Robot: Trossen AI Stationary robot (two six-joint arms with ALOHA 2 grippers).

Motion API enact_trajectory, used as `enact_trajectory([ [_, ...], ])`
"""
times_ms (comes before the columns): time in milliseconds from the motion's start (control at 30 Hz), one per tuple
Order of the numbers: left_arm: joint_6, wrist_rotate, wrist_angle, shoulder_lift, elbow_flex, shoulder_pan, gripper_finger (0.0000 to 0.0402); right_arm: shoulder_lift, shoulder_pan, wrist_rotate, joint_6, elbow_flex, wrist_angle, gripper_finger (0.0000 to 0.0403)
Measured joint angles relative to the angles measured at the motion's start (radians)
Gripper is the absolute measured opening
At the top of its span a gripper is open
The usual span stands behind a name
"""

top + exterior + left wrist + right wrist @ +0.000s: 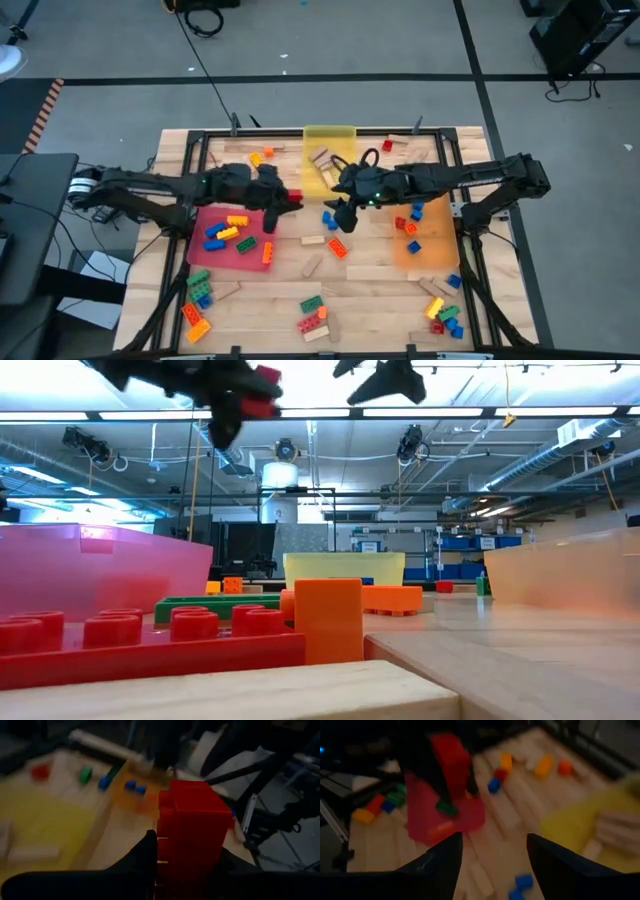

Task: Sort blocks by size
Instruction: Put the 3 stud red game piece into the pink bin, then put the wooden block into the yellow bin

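High above the table's middle, my left gripper [284,198] is shut on a red studded brick [192,820]; the low view shows the red studded brick [262,388] near its top edge. My right gripper [492,862] hangs open and empty just to the right of it, also raised [343,216]. Below them sit three trays. The red tray [232,258] holds blue, yellow and orange bricks. The yellow tray [328,135] holds wooden blocks. The orange tray [432,255] holds small bricks. My left gripper pinches the red brick by two opposite sides [165,845] between its two fingers [142,857]. The fingers come nearly level from the table's left. The brick sticks out past the fingertips, lifted clear of the table and the trays.
Loose bricks and wooden blocks lie scattered: orange and blue ones [335,248] in the middle, green and red ones [312,318] near the front, a cluster [197,292] at front left and another [445,312] at front right. A dark frame [200,150] borders the table.
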Motion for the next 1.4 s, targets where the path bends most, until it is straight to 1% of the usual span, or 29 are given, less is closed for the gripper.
enact_trajectory([
  [67,-0.064,-0.023,-0.16,-0.063,0.002,0.0,0.0104,0.0,0.01,-0.003,0.038,0.0,-0.05,0.0234],
  [133,-0.076,-0.036,-0.293,-0.111,0.004,0.0,0.0103,0.0,0.02,-0.004,0.064,-0.003,-0.072,0.0232],
  [200,-0.077,-0.068,-0.472,-0.149,0.003,-0.009,0.0103,0.0,0.031,-0.005,0.078,-0.005,-0.086,0.0228],
  [333,-0.07,-0.121,-0.757,-0.167,0.0,-0.03,0.0103,0.0,0.057,0.023,0.082,-0.005,-0.079,0.0222],
  [400,-0.053,-0.142,-0.834,-0.15,0.0,-0.036,0.0103,0.0,0.068,0.051,0.082,-0.005,-0.073,0.022],
  [500,-0.028,-0.149,-0.83,-0.118,-0.03,-0.038,0.0103,0.0,0.08,0.076,0.091,-0.005,-0.062,0.0218],
  [567,-0.02,-0.148,-0.779,-0.09,-0.054,-0.038,0.0103,0.0,0.083,0.086,0.112,-0.005,-0.064,0.0217],
  [733,-0.02,-0.148,-0.753,0.003,-0.106,-0.038,0.0103,0.0,0.096,0.096,0.135,-0.005,-0.063,0.0217],
  [867,-0.021,-0.144,-0.747,0.075,-0.115,-0.039,0.0106,0.0,0.107,0.096,0.159,-0.005,-0.064,0.0215],
  [967,-0.025,-0.131,-0.718,0.109,-0.114,-0.039,0.0119,0.001,0.113,0.103,0.173,-0.005,-0.065,0.0215],
  [1167,-0.054,-0.083,-0.702,0.131,-0.114,-0.04,0.0147,0.001,0.122,0.124,0.185,-0.005,-0.067,0.0212],
  [1400,-0.068,-0.079,-0.7,0.131,-0.114,-0.04,0.0171,0.001,0.122,0.125,0.186,-0.005,-0.066,0.0211],
])
